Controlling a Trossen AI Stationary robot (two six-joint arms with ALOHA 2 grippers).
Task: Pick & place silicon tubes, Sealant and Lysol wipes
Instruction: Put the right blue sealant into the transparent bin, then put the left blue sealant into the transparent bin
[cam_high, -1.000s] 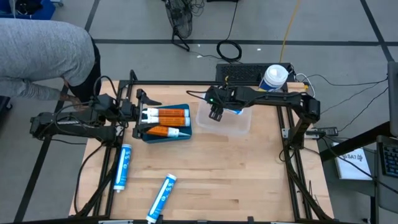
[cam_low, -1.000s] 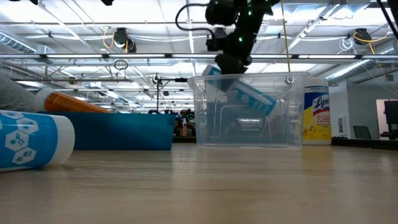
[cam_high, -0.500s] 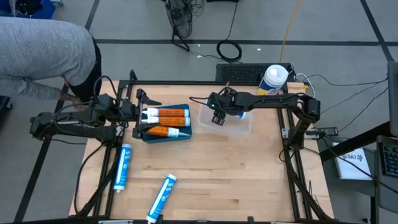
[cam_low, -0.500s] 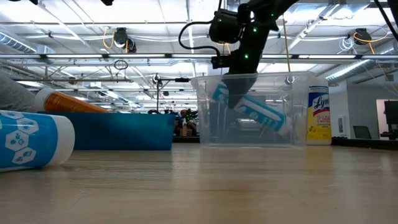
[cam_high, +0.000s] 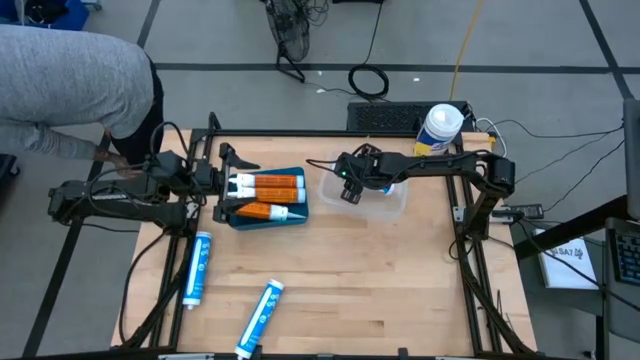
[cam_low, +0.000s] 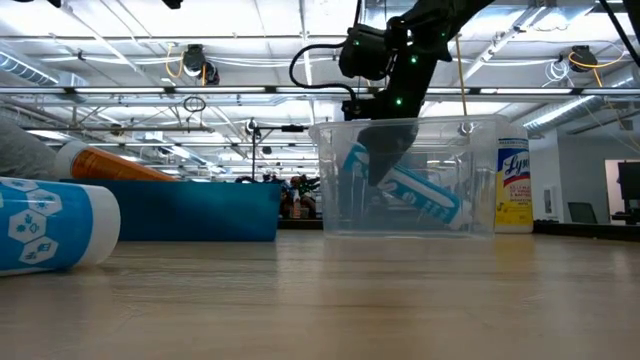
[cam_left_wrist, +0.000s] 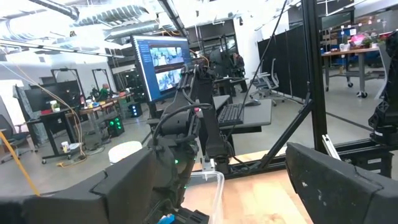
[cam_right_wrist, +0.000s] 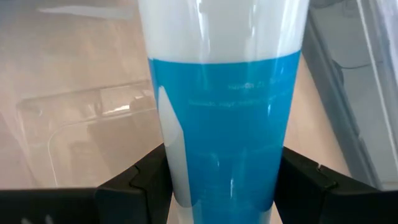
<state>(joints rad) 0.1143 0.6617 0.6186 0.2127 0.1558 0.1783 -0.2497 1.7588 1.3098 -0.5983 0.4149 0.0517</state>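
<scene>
- Grey sleeve of a person (cam_high: 60, 90) leaned in at the far left edge of our tabletop (cam_high: 330, 290), close behind our left arm.
- Our left gripper (cam_high: 222, 185) waited with its fingers apart at the blue tray (cam_high: 262, 219), which held three orange nozzle tubes (cam_high: 270, 186) lying on their sides.
- Nearer the front edge, two blue tubes (cam_high: 197, 268) lay loose on the wood, well apart from each other.
- Right of the tray, our right gripper (cam_low: 385, 165) reached down into the clear bin (cam_low: 405, 178), fingers clamped on a blue tube (cam_right_wrist: 222, 118) that hung tilted inside it.
- The Lysol wipes (cam_high: 440, 128) stood upright just beyond the bin's far right corner, untouched.
- We judged the main risk to be the tilted tube: if it were let go while leaning on the bin wall, it could end up propped rather than flat, or the fingers could nudge the light bin towards the canister on the way out.
- We also saw the person's reach as a hazard to the left arm.
- Pale wooden planks made up the surface; behind it lay a bright hall with ceiling trusses, monitors and desks.
</scene>
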